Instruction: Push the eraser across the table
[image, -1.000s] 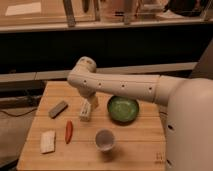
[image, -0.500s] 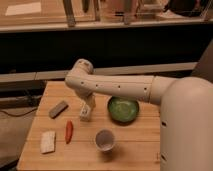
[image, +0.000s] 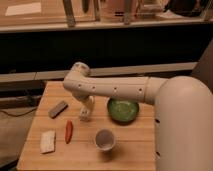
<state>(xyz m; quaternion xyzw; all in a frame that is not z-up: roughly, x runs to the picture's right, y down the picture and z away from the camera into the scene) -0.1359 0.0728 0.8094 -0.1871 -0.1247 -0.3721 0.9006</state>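
One claw (image: 85, 114), spread wide and empty, over table (image: 131, 136) between eraser (image: 58, 109) and green bowl (image: 123, 110), red chili (image: 68, 131) nearby.

**Dim, warm room, dark back wall**

A broad dark panel (image: 105, 50) spans the middle of the frame, with a pale ledge (image: 100, 25) above it and a light strip (image: 30, 76) below. A white sheet (image: 22, 8) lies upper left. Grey floor (image: 12, 132) shows lower left, beside the plank table (image: 125, 155).

I see the eraser (image: 58, 109), a small flat dark grey block, lying flat and skewed near the left edge of the table (image: 131, 145), a light plank top, toward its far left corner. The gripper (image: 85, 114) hangs near its right, not touching it.
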